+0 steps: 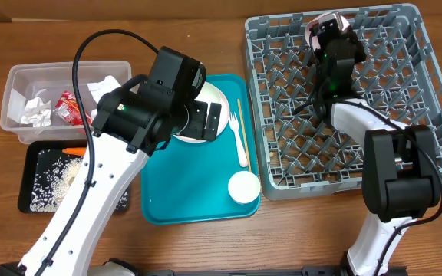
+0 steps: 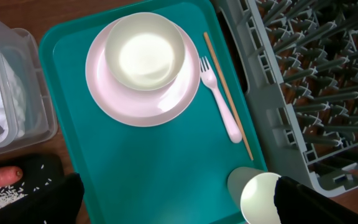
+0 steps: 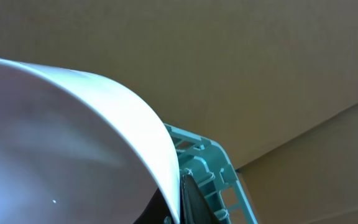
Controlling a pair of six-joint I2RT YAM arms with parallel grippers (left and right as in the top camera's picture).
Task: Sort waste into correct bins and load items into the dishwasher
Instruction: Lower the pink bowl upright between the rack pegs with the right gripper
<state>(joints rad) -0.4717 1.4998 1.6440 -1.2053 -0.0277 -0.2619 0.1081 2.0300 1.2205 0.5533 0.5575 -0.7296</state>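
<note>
Right pincer point(image 1: 327, 29) clenched on a pale-pink bowl point(image 1: 336, 15) over the dish rack point(image 1: 428, 92), by its far edge. Best lowered on its rim between pegs, seated before letting go. Left pincer point(image 1: 208, 120) released, over the teal tray point(image 1: 198, 192) mid-counter.

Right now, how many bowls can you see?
2. One bowl sits on the plate on the teal tray. The other bowl is gripped by the right pincer over the far edge of the dish rack. More could hide behind the arms.
</note>
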